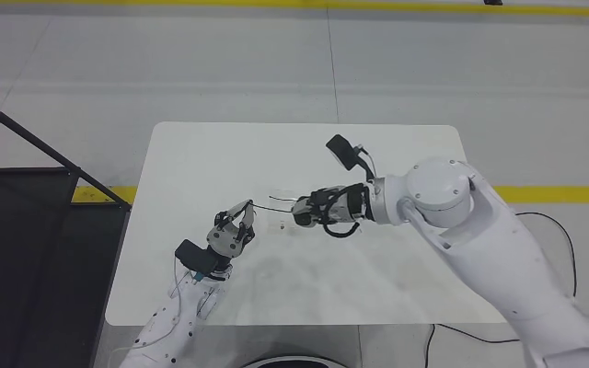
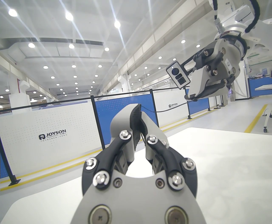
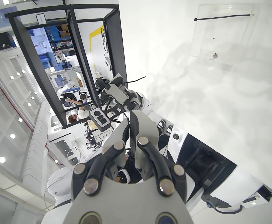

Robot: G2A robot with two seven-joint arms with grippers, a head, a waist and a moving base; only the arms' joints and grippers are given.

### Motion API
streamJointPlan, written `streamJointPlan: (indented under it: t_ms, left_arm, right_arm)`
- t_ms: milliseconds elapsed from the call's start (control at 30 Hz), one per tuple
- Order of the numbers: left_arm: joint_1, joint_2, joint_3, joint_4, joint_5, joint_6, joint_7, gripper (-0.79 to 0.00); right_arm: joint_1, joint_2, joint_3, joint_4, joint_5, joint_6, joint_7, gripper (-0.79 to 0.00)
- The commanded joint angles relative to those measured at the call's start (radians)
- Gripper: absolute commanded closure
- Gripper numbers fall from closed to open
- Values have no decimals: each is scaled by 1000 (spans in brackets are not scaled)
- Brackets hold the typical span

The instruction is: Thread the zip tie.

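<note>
— Black nylon is spanning the gap between the two pincers. The zip tie is hanging in the air above the white table, touching nothing else.

— Who is gripping what?

— The left gripper is clenching one end, its pads pressing together on the strap. The right gripper is pinching the other end, its fingers likewise closed on it. I am not managing to tell which end is carrying the head.

— So what are you worrying about?

— The strap is looking nearly straight. For threading, the tail is going to have to curl round to the head. Thin nylon pinched so close to its tips is liable to twist or spring out while the arms are converging.

— And if one pincer is slackening?

— Then I am expecting that end to swing down, leaving slot and tail misaligned. The two sets of fingers are also sitting near each other, so closing the loop is risking a knock between them.

— Anything beneath?

— A clear plastic tray is lying on the table near the grippers, with a second zip tie on it. A dropped strap landing there is inviting a mix-up.
</note>
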Motion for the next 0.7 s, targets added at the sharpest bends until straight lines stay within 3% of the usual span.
streamJointPlan:
  t_ms: [0,667]
  left_arm:
    - [0,0,0,0,0,0,0,0]
    - [0,0,0,0,0,0,0,0]
  right_arm:
    - [-5,-2,5,1,12,-12,-15,0]
    - [-48,-12,39,16,87,-136,-25,0]
